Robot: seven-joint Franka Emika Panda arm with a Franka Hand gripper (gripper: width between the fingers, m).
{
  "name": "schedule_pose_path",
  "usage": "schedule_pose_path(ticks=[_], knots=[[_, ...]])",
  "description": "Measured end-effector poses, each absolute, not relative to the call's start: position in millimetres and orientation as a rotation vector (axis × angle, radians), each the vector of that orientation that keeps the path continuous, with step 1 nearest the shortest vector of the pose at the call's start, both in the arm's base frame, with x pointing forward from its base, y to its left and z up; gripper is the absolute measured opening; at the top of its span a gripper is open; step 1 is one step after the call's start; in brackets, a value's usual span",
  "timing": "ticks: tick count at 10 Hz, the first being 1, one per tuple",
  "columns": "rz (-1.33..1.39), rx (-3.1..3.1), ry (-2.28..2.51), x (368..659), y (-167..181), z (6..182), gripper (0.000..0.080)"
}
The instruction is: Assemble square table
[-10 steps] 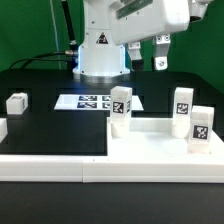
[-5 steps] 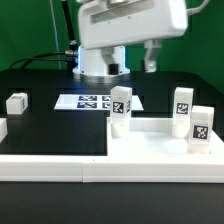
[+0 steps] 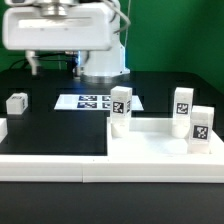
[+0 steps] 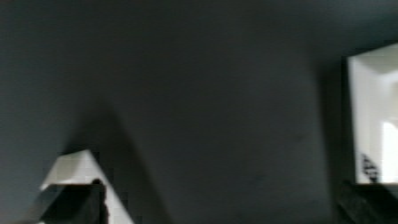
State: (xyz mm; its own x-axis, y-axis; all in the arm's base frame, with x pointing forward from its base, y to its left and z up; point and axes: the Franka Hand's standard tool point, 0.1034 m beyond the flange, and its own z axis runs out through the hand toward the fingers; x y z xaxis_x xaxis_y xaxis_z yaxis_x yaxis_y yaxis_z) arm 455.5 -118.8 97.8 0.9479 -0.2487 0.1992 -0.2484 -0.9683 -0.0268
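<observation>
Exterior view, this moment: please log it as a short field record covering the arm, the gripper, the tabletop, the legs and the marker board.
arm: white body high at the exterior view's left
gripper: fingers visible, fully open
tabletop: white tray at the exterior view's right, against the border rail
legs on tabletop: three upright
loose leg: on the black table
marker board: flat on the table, behind the tabletop

White square table top (image 3: 160, 148): tray-like plastic part with raised rim, lying flat toward the exterior view's right. Three tagged white block legs are standing upright on it, at (image 3: 120, 108), (image 3: 182, 107) and (image 3: 199, 128). Another leg (image 3: 16, 103) is resting well apart, at the exterior view's left.
</observation>
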Motion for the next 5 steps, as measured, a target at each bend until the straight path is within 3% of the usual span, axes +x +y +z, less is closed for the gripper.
schedule_pose_path(ticks=[5], knots=[[-0.308, -3.119, 0.295, 456.6, -115.8, 95.0, 0.0649]])
